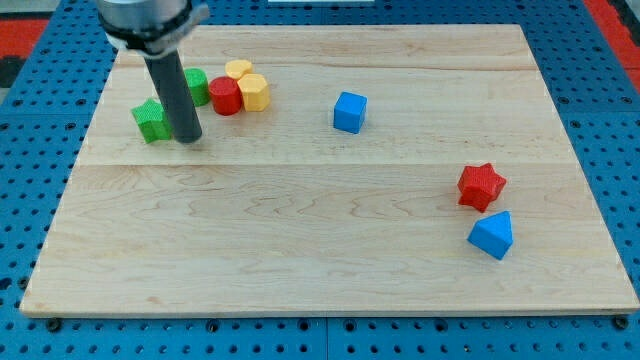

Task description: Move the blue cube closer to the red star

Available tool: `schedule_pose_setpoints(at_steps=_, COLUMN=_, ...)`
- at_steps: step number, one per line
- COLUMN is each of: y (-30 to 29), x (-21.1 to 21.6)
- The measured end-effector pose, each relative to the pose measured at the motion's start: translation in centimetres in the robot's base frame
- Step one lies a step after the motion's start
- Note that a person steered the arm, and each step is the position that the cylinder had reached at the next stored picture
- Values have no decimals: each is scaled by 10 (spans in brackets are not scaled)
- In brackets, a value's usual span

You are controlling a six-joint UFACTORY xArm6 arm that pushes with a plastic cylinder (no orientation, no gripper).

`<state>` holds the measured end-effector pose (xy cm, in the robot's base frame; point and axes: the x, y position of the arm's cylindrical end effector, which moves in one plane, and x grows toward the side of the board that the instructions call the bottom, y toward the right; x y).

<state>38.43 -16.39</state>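
Camera view showed the blue cube (350, 111) upright, no long axis, well apart from the red star (482, 186); my tip (188, 139) pinched nothing, touching the green star (151, 121).

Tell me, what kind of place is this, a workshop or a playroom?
Most likely a robotics lab bench. A wooden board lies on a blue perforated table, small coloured blocks such as the blue cube and red star sit on it, and my tip rests beside a green block.
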Motion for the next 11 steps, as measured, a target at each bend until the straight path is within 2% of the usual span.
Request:
schedule_pose_setpoints(at_steps=1, y=118, x=-20)
schedule_pose_setpoints(at_steps=2, y=228, x=-20)
schedule_pose_setpoints(at_steps=3, y=292, x=-20)
schedule_pose_setpoints(at_steps=4, y=270, x=-26)
schedule_pose_setpoints(at_steps=5, y=280, x=-29)
schedule_pose_setpoints(at_steps=6, y=333, x=-32)
schedule_pose_setpoints(at_steps=7, y=351, x=-47)
schedule_pose_setpoints(at_steps=8, y=395, x=-19)
schedule_pose_setpoints(at_steps=9, y=383, x=1)
schedule_pose_setpoints(at_steps=10, y=367, x=-21)
schedule_pose_setpoints(at_steps=11, y=344, x=-22)
